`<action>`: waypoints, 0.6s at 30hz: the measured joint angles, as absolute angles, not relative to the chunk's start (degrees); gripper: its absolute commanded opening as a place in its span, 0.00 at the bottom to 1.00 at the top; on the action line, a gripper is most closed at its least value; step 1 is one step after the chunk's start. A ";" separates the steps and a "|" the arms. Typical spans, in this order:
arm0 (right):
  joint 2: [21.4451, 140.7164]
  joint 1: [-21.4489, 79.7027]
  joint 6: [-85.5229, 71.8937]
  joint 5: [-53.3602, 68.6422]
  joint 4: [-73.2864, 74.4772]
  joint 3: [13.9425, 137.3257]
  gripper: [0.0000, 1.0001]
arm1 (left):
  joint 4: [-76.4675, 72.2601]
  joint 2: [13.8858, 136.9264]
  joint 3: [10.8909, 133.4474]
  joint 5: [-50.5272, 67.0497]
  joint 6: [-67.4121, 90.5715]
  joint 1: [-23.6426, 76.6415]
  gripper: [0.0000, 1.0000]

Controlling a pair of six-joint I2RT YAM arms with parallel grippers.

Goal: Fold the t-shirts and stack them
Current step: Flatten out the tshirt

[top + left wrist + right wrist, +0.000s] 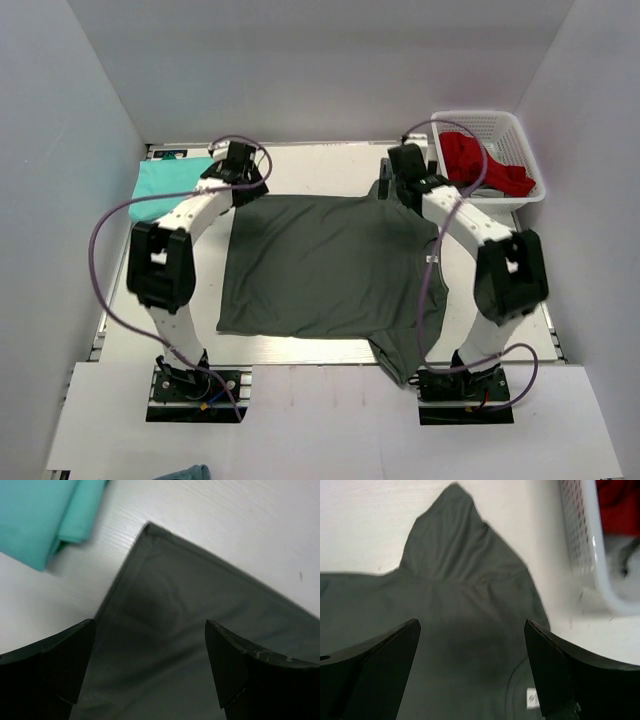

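The dark grey t-shirt [325, 265] lies spread flat on the white counter [310, 165] between the two arms, its straight hem to the left and its neck and sleeves to the right. One sleeve points far, and the other reaches down to the near edge of the counter. The left gripper [150, 667] hangs over the far left corner of this shirt with its fingers [52, 672] wide apart, and no cloth is caught between them. The right gripper [472, 670] hangs over the far right sleeve, just beside the neck. Its fingers [570, 675] are likewise spread and hold nothing. The mint-green t-shirt [165, 180] lies folded at the far left of the counter, near the grey shirt's corner but not touching it. A white basket [520, 140] stands at the far right, just beside the sleeve, with a red cloth [480, 160] inside it.
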State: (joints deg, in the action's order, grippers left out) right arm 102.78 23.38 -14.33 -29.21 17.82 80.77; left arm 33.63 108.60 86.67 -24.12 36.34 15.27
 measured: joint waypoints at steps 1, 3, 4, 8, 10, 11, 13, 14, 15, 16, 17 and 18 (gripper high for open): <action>100.18 23.38 -16.16 -28.05 17.85 78.02 0.90 | 32.40 106.17 83.50 -22.37 35.99 15.55 1.00; 95.42 23.35 -18.96 -26.22 17.50 71.18 0.90 | 29.71 102.02 77.03 -18.87 35.48 15.94 1.00; 93.45 23.35 -20.27 -25.17 17.21 67.55 0.90 | 28.47 100.66 74.32 -17.28 35.29 16.16 1.00; 90.04 23.11 -24.34 -21.87 18.15 55.59 0.90 | 25.26 99.26 66.70 -12.14 34.44 17.12 1.00; 90.21 22.79 -25.39 -20.80 18.35 52.62 0.90 | 24.88 99.81 65.69 -10.63 33.98 17.41 1.00; 90.37 22.44 -25.76 -20.23 18.44 51.75 0.90 | 24.51 100.03 65.63 -10.13 33.85 17.50 1.00; 91.18 21.69 -26.50 -18.61 18.20 51.29 0.90 | 23.51 100.53 65.60 -9.50 33.63 17.58 1.00; 91.88 21.17 -26.72 -17.65 17.61 51.29 0.90 | 22.87 100.88 65.63 -9.30 33.43 17.58 1.00; 92.71 20.73 -26.87 -16.86 16.95 51.31 0.90 | 22.24 101.45 65.63 -8.91 33.34 17.58 1.00; 93.95 20.23 -26.96 -15.99 16.53 51.62 0.90 | 21.80 102.37 65.80 -8.49 33.19 17.58 1.00; 95.09 19.88 -26.81 -16.08 16.75 52.64 0.90 | 21.80 103.68 66.32 -8.23 33.12 17.52 1.00; 95.92 19.49 -26.74 -15.53 16.25 53.65 0.90 | 21.78 105.32 67.07 -8.05 32.99 17.41 1.00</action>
State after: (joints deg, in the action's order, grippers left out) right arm 95.92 19.49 -26.74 -15.53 16.25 53.65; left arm 21.78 105.32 67.07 -8.05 32.99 17.41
